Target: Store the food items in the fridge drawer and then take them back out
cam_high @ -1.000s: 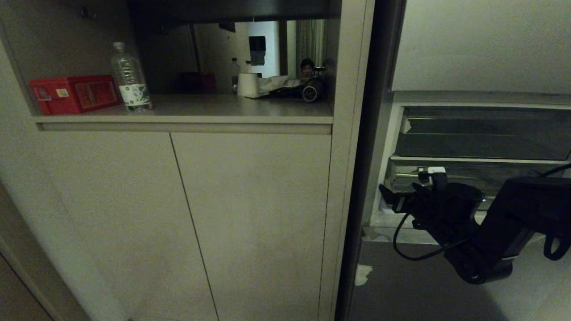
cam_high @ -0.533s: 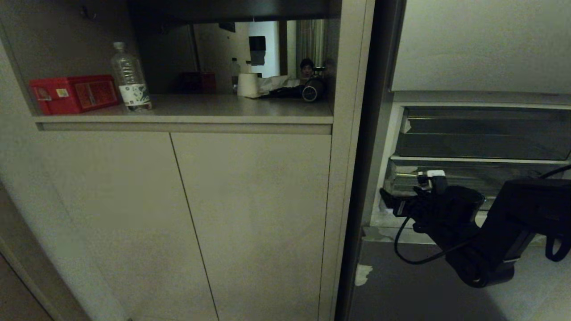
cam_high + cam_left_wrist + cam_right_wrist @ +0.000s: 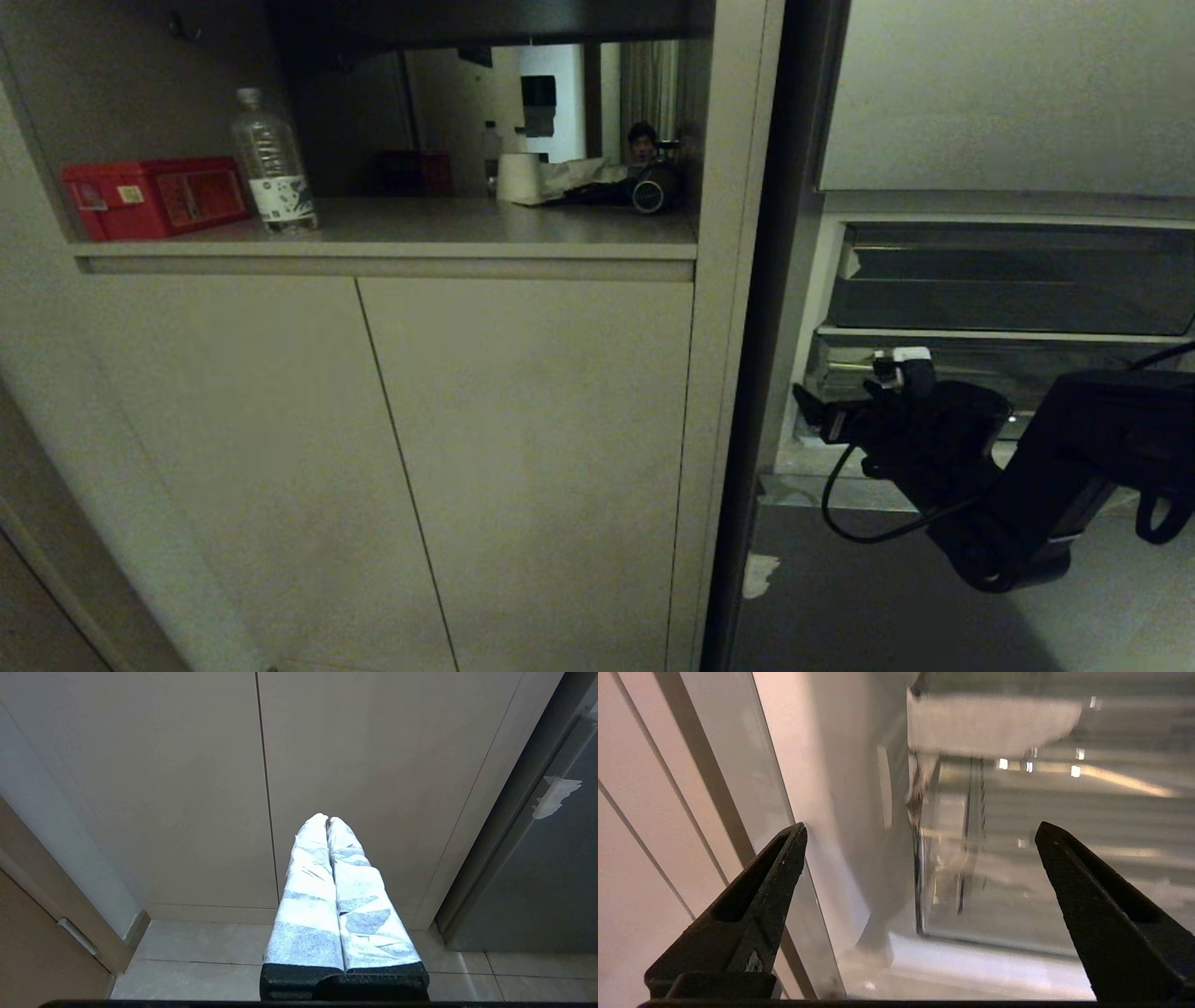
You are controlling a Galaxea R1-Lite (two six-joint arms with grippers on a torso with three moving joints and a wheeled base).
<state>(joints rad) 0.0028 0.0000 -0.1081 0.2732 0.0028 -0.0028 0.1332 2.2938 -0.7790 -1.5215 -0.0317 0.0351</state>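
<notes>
The food items are out of view. The fridge stands open at the right in the head view, with two drawers pushed in. The fridge drawer [image 3: 943, 359] is the lower, transparent one, partly hidden behind my right arm. My right gripper [image 3: 840, 397] hovers just in front of that drawer's left front corner, open and empty. In the right wrist view the right gripper [image 3: 920, 828] frames the drawer's clear front [image 3: 1017, 882] and the fridge's white side wall [image 3: 840, 812]. My left gripper [image 3: 327, 819], its fingers wrapped in white tape, is shut on nothing and points at the cabinet doors low down.
A darker tray [image 3: 1008, 280] sits above the drawer. Left of the fridge is a beige cabinet [image 3: 523, 448] with shut doors. Its open shelf [image 3: 420, 229] holds a red box [image 3: 154, 196], a water bottle [image 3: 273, 163] and a mirror showing a person.
</notes>
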